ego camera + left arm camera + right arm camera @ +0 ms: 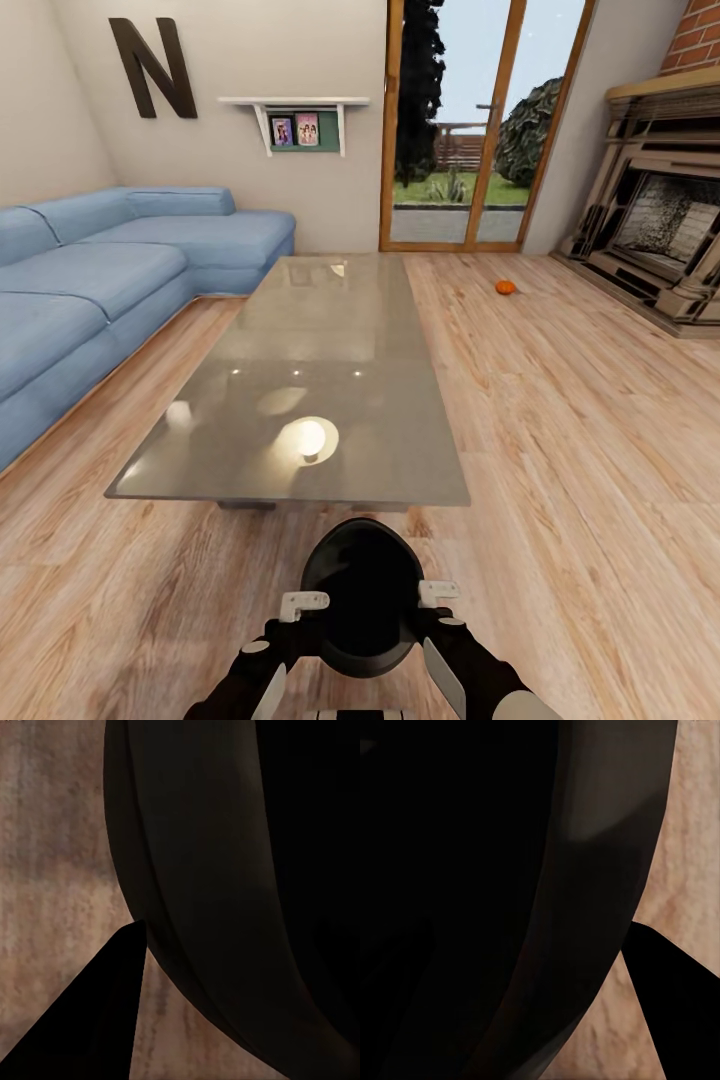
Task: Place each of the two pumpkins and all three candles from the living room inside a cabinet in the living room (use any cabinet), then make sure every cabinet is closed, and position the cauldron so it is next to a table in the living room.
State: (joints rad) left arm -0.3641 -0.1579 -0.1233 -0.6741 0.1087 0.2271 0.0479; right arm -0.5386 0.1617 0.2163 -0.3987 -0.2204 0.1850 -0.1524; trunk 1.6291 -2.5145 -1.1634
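left arm (262,668) low, angled inward | right arm (468,665) mirrored

Wood floor (560,450), grey-topped table (330,400) standing on it, pumpkin (506,287) lying near the fireplace (660,240)

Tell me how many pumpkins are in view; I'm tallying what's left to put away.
1: a pumpkin lies on the wood floor to the right beyond the table, near the fireplace. The second may be out of view or hidden.

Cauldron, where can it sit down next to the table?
Bare wood floor lies between the table and the fireplace, apart from one pumpkin. The strip between table and sofa is tighter. The cauldron hangs between both end effectors at the table's near end.
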